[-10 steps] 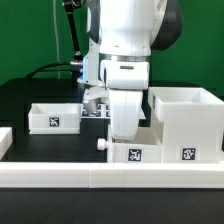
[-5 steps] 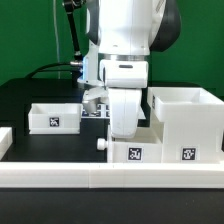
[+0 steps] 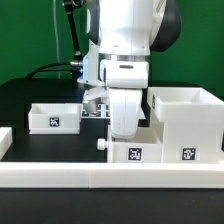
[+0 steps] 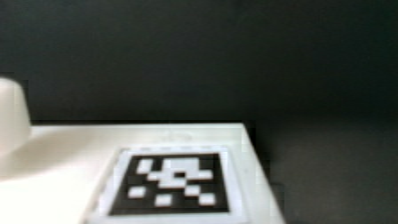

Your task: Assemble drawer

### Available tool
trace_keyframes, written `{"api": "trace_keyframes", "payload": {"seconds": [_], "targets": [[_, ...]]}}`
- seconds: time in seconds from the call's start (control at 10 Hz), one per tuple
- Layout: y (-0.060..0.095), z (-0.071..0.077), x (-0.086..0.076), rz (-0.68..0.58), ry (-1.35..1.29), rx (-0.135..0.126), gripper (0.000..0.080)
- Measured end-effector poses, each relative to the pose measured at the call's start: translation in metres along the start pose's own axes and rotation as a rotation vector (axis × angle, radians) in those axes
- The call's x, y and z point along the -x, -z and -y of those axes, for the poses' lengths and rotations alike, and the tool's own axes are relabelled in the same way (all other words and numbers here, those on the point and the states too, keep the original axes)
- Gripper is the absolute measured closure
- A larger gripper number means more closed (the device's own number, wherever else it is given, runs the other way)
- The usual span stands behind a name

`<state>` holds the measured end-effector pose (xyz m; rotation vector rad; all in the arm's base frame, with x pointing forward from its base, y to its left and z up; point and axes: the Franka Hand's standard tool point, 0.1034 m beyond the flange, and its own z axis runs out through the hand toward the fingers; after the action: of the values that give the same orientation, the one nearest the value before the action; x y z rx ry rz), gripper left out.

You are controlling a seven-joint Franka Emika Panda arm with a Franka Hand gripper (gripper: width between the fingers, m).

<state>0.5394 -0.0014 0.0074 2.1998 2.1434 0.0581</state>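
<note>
A large open white drawer box [image 3: 186, 120] stands at the exterior view's right, with a tag on its front. A smaller white drawer tray [image 3: 54, 117] stands at the left. A white tagged drawer part [image 3: 134, 154] with a round knob [image 3: 101, 144] sits in front of the arm. My gripper [image 3: 125, 128] hangs straight down into this part, and its fingers are hidden. The wrist view shows a flat white panel with a marker tag [image 4: 175, 184] close below on the black table; no fingers show there.
A long white rail [image 3: 110, 180] runs along the front edge. A white piece [image 3: 4, 140] lies at the far left. Tags of the marker board [image 3: 94, 112] show behind the arm. A green wall stands at the back.
</note>
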Motion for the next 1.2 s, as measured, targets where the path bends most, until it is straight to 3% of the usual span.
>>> {"api": "trace_keyframes", "payload": {"seconds": [0.4,0.5,1.2], "targets": [[0.0002,0.0001,0.0002,0.005,0.016,-0.005,0.0757],[0.0007,0.0004,0.0012,0.010,0.015,-0.024,0.0757],[0.0002,0.0010,-0.0006,0.013,0.029,-0.027,0.0757]]}}
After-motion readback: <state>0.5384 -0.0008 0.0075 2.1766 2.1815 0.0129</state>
